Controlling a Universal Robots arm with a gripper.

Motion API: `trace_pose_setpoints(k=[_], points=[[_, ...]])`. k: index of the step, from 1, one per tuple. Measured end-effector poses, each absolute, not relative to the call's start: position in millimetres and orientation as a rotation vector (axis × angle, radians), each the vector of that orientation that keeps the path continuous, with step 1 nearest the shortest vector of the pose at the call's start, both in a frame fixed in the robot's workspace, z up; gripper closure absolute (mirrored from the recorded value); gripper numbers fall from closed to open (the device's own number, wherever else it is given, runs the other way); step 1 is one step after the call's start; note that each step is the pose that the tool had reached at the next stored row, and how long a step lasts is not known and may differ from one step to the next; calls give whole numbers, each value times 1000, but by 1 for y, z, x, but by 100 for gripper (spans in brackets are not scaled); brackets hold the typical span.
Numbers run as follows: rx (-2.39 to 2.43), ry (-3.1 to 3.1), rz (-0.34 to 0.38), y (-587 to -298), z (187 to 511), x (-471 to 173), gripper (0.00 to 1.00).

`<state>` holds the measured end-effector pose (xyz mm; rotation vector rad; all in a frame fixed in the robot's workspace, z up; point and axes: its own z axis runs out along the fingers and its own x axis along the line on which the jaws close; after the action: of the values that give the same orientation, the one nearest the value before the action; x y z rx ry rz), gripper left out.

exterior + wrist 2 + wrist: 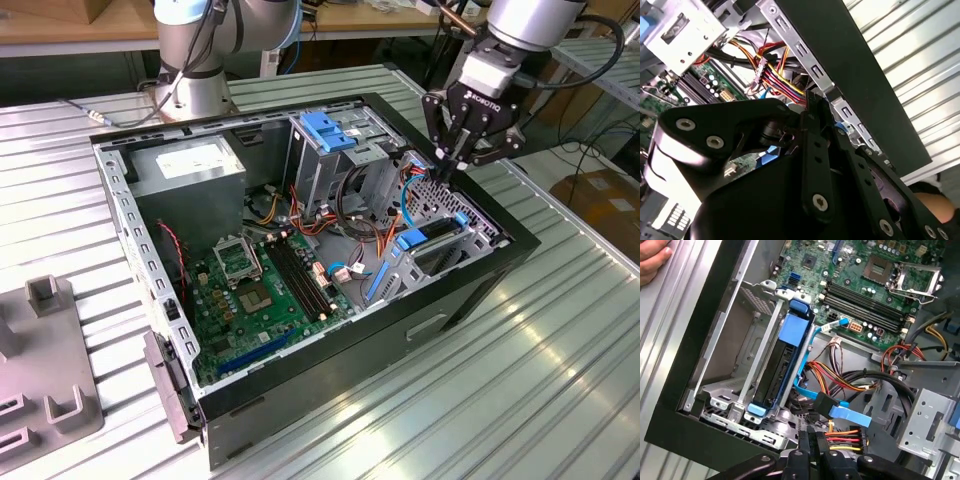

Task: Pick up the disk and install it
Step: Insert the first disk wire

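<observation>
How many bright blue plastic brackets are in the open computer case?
2. One blue bracket tops the tall grey drive cage; the other bracket sits in the low bay near the gripper. More may be hidden.

My claw: matt black metal. Rail on the disk: glossy blue plastic. Frame of the case: dull grey sheet metal. The table: ribbed, shiny metal.

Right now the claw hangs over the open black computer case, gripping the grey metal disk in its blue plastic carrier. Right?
Not gripping the disk. In the first wrist view the claw is shut on something thin, and the grey metal disk in its blue plastic carrier sits in a grey drive bay. It does hang over the open black computer case.
</observation>
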<state>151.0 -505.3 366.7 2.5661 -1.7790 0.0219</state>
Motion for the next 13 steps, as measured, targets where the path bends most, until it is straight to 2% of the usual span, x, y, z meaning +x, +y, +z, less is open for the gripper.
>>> trace_pose_setpoints(k=[13], points=[[2449, -1933, 19, -506, 364, 148, 83]])
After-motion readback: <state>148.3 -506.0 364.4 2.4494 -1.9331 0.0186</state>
